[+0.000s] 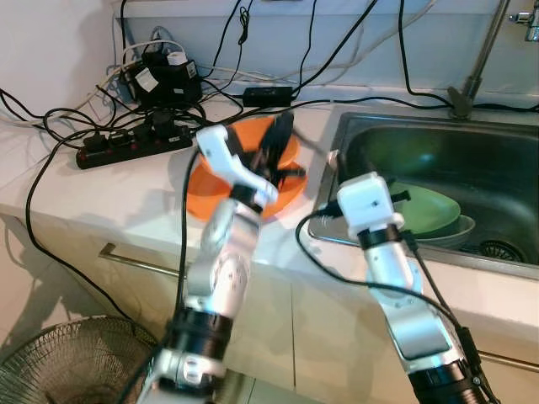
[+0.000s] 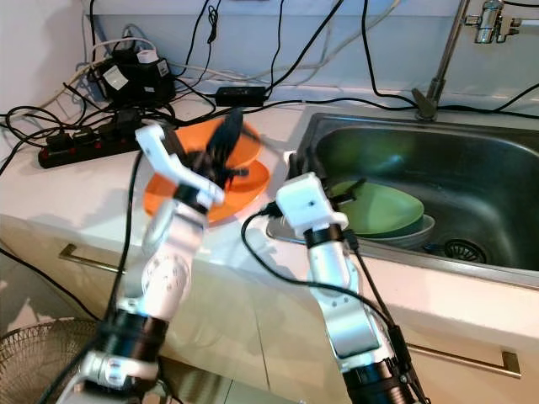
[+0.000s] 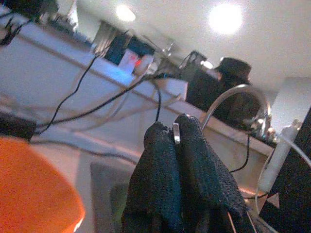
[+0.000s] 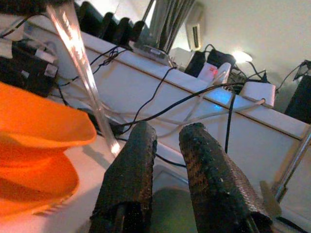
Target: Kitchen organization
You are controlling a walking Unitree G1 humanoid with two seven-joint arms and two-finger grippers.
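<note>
An orange bowl (image 1: 249, 139) sits on an orange plate (image 1: 210, 200) on the white counter, left of the sink (image 1: 333, 234). My left gripper (image 1: 282, 128) is raised over the bowl with its fingers pointing up. It is shut on the end of a thin shiny utensil (image 4: 82, 63), whose silver edge (image 3: 176, 133) peeks out between the fingertips. The utensil slants down toward the counter by the sink's left rim. My right gripper (image 4: 167, 131) hovers at that rim, slightly open and holding nothing. A green plate (image 1: 434, 210) lies stacked on other dishes in the sink.
A black power strip (image 1: 126, 145) and tangled cables cover the back left of the counter. The faucet (image 1: 476, 59) rises behind the sink. A wire mesh basket stands low on the left. Drawer handles run along the cabinet front.
</note>
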